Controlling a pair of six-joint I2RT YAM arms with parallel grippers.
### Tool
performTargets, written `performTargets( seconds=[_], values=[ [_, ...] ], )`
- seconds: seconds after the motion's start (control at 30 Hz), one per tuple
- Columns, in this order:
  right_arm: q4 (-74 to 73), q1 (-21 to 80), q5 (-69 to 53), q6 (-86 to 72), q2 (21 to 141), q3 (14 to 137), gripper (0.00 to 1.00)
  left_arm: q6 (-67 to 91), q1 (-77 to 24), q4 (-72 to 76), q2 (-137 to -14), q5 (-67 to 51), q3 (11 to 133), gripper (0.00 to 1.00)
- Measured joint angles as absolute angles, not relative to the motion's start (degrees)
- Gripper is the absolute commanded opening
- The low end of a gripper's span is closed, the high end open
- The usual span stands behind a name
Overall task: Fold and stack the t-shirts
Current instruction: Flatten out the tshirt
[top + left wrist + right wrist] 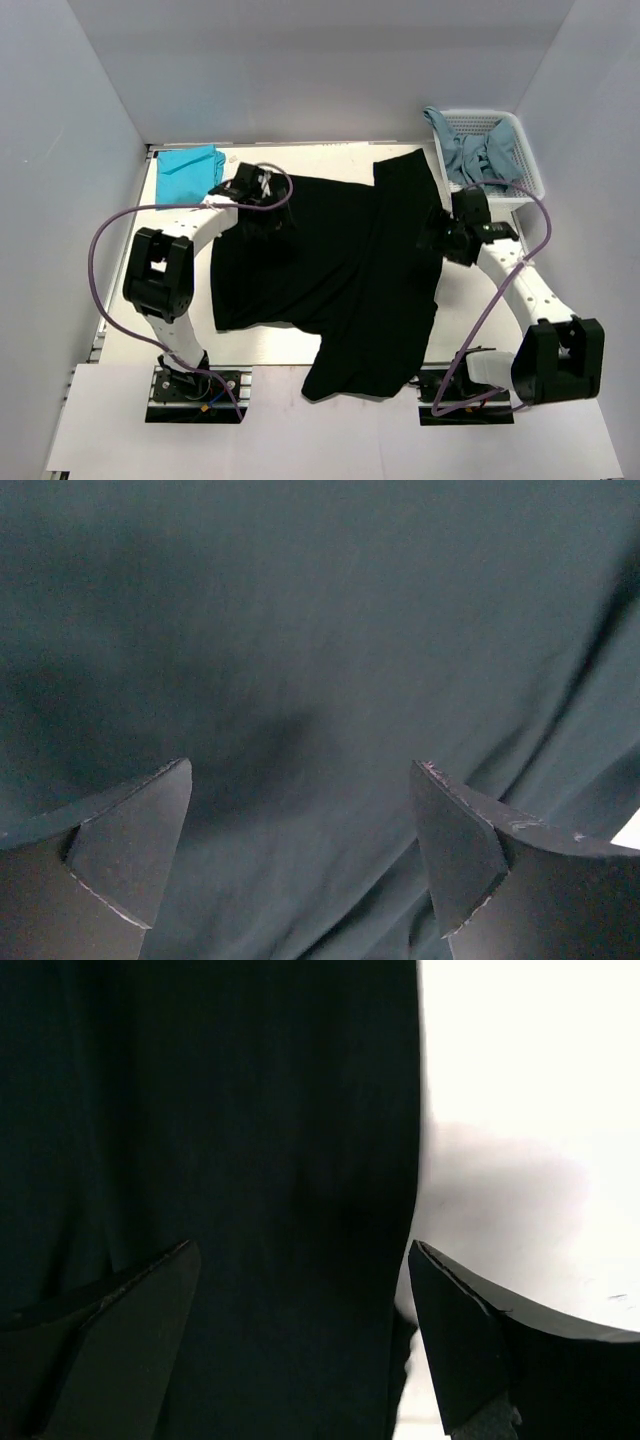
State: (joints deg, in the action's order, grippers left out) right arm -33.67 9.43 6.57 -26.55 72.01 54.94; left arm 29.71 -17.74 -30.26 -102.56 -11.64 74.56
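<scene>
black t-shirt (330,260) partly spread, left pincer (300,770) and right pincer (303,1248) wide open, seemingly empty

Pale grey walls (300,70) box in white table (260,348); bright, even light.

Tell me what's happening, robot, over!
Left claw open, right claw open, both empty. Large black cloth t-shirt spread under them, not folded yet. Teal cloth t-shirt off at far left. Nothing blocking.

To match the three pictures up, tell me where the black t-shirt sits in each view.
Top external: black t-shirt spread across the centre.
Left wrist: it fills nearly the whole picture.
Right wrist: it covers the left two-thirds.
Shared landmark: the white table beside its edge.
</scene>
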Motion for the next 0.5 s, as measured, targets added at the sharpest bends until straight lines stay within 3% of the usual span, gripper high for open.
performTargets(
  seconds=[0.2,0.4,0.5],
  values=[
    [-30.7,10.1,-3.5,-25.6,67.6,47.8,0.9,33.9,-19.0,-38.9,-98.4,-4.8,68.4,0.99],
    [-24.7,12.2,-8.9,-24.3,69.1,47.7,0.9,38.5,-18.7,-48.3,-79.8,3.6,60.7,0.92],
    [-21.8,13.1,-10.1,-24.3,71.7,47.2,0.89,40.2,-18.5,-51.4,-72.4,6.0,56.1,0.83]
  ],
)
